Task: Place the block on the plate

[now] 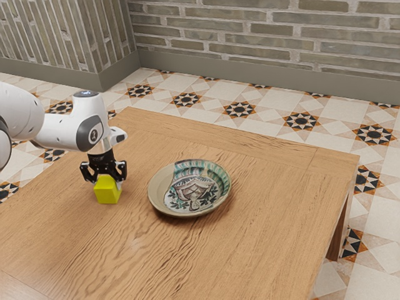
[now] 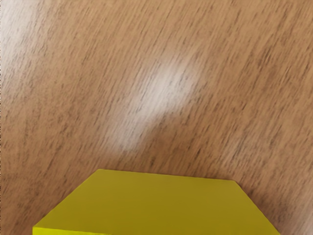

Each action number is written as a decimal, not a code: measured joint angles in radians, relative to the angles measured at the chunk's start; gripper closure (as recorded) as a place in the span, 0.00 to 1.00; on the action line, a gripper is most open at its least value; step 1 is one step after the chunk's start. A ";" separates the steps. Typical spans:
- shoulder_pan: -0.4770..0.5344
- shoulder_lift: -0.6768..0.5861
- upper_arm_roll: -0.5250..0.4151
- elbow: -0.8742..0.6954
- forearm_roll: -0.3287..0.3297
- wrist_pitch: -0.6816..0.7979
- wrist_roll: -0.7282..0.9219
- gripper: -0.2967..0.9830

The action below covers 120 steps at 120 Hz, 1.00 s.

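In the exterior view, the gripper (image 1: 107, 178) is positioned over the yellow block (image 1: 108, 191), its lower end at the block's upper part. Grip state: cannot be determined from either view. The block is off the plate (image 1: 160, 203), apart from it, toward the exterior view's left. The plate rests on the wooden table (image 1: 206, 253). In the wrist view, the block lies close to the camera, with table surface beyond it
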 joint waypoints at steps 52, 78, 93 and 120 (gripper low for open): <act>-0.078 -0.053 -0.046 0.166 0.009 -0.112 0.009 0.47; -0.154 0.046 -0.148 0.357 -0.041 -0.240 0.007 0.49; -0.182 0.136 -0.163 0.412 -0.084 -0.281 0.006 0.50; -0.186 0.168 -0.166 0.419 -0.119 -0.309 0.008 0.39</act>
